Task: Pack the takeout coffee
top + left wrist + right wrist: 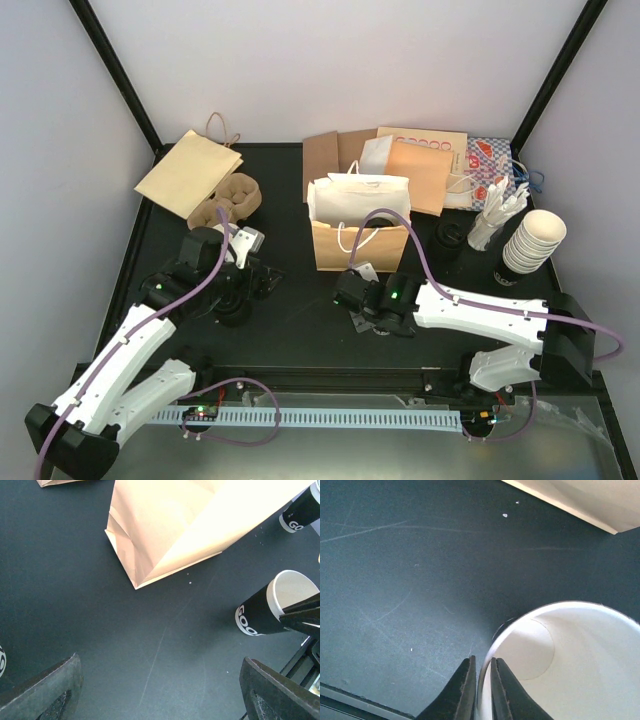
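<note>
A black takeout coffee cup (580,670) with a white inside and no lid stands on the dark table in front of the brown paper bag (360,250). My right gripper (482,659) is slightly open around its rim, one finger outside the wall and one inside. In the left wrist view the same cup (262,615) shows white lettering, with the right gripper's fingers (300,615) at its mouth. My left gripper (160,661) hangs open over bare table to the cup's left and holds nothing. In the top view the right gripper (375,305) covers the cup.
The bag (175,525) stands upright and open, with its white inside showing at its mouth. A brown pulp carrier (228,200) and flat bags lie at the back. Stacked cream cups (535,240) stand far right. Another black cup (302,512) stands to the right of the bag.
</note>
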Robot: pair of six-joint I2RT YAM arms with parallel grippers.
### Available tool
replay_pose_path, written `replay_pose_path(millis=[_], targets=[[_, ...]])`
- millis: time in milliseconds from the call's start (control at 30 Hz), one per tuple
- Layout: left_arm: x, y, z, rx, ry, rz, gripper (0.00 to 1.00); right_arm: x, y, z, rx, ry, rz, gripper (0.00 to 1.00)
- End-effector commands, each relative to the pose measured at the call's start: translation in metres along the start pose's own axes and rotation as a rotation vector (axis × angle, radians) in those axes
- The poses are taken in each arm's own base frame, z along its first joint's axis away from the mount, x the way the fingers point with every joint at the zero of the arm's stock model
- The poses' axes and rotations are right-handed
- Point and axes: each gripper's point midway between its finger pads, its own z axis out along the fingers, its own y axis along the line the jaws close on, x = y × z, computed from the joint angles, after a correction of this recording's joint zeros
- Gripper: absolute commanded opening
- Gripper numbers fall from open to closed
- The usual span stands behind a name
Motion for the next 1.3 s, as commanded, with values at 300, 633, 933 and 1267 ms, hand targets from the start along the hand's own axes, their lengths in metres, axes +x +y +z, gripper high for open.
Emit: replay_pose_path(millis=[300,633,933,1267], targets=[[-0.008,-0.003,-0.001,0.007,-0.026,0.007,0.88,-0.011,0.001,-0.008,0.005,-0.05,0.017,0.31],[-0.008,-0.003,-0.001,0.005,-0.026,0.007,0.88,-0.021,-0.004,-0.027,-0.01,-0.097,0.037,0.5],[-0.008,-0.004,-0.002,0.006,-0.029,0.008,0.88,-0.027,-0.02,-0.045,0.02,-0.146,0.07,0.52],[-0.008,-0.005,-0.003,0.007,-0.033,0.013,0.89,-0.03,-0.079,-0.054,0.117,-0.163,0.188,0.53]])
